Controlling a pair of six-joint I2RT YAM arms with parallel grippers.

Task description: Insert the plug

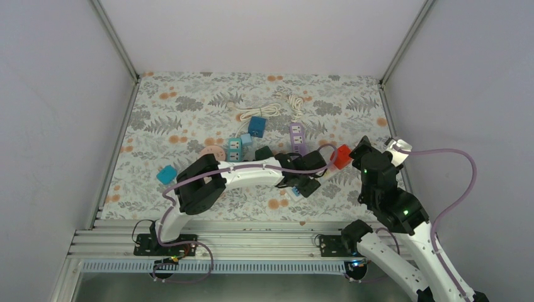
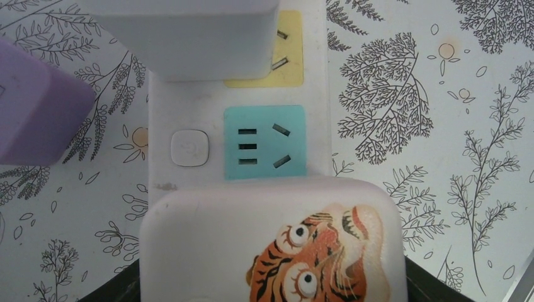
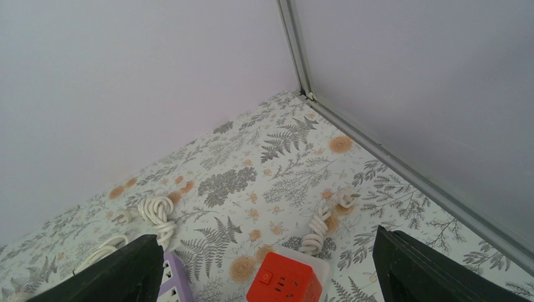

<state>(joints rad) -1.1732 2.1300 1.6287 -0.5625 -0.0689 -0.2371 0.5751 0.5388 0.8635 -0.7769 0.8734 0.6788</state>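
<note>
Plug [image 2: 271, 239], white with tiger picture on back, closest to lens. It overlaps near end of power strip [image 2: 189, 94], right beside strip's teal socket [image 2: 264, 141], apparently now seated. Left gripper [image 1: 303, 179] clamped on plug's two sides. Plug likely light, rigid, smooth plastic; may slip, so firm side hold suits, prongs kept square to slots. White block [image 2: 182, 31] covers yellow socket [image 2: 289, 69] at strip's far end. Right gripper [image 3: 266, 239] spread wide, empty, right of strip.

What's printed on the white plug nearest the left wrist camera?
An orange tiger face on the plug, clearest in the left wrist view.
</note>
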